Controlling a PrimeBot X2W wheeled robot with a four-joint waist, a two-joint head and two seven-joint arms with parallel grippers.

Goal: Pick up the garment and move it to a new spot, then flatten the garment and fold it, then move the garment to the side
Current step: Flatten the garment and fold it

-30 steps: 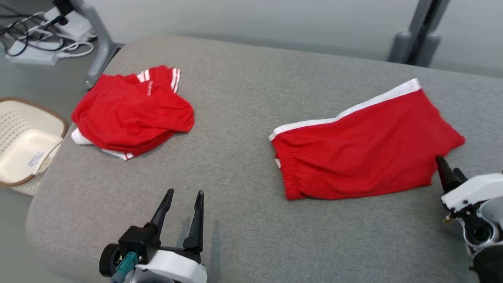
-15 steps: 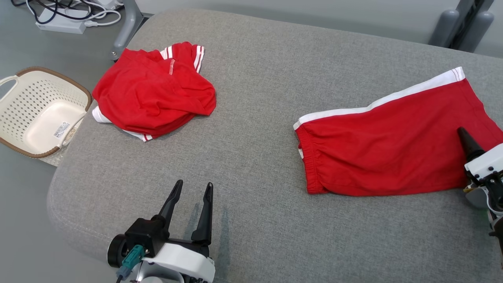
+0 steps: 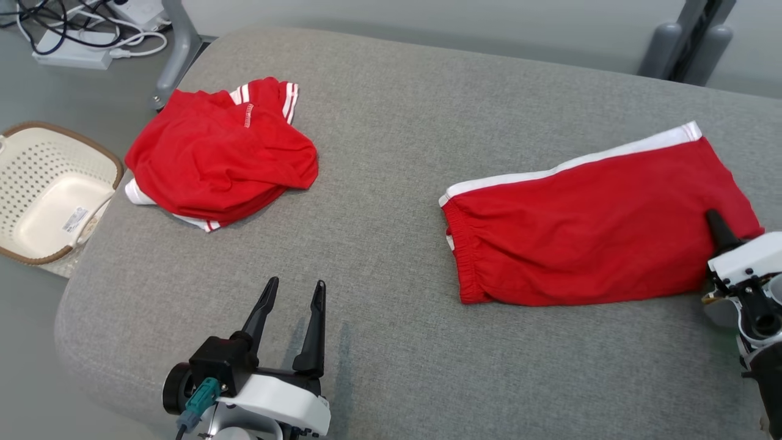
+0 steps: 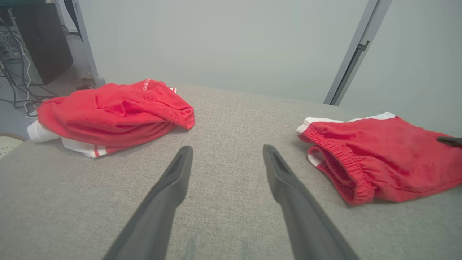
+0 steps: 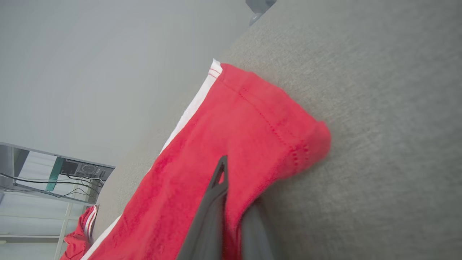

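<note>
Red shorts (image 3: 586, 226) lie folded flat on the grey counter (image 3: 391, 153), their leg-end corner pinched by the right gripper (image 3: 713, 219), one finger over the cloth and one under. That's a thin bite, so the sideways move wants a low lift and a slow drag to save the fold. Well off to its left, the left gripper (image 3: 295, 282) hovers, fingers apart. Beyond it are a crumpled red garment (image 3: 220, 165) and a basket (image 3: 36, 171).

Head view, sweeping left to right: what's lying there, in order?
Cream basket → crumpled red garment → flat red shorts.
</note>
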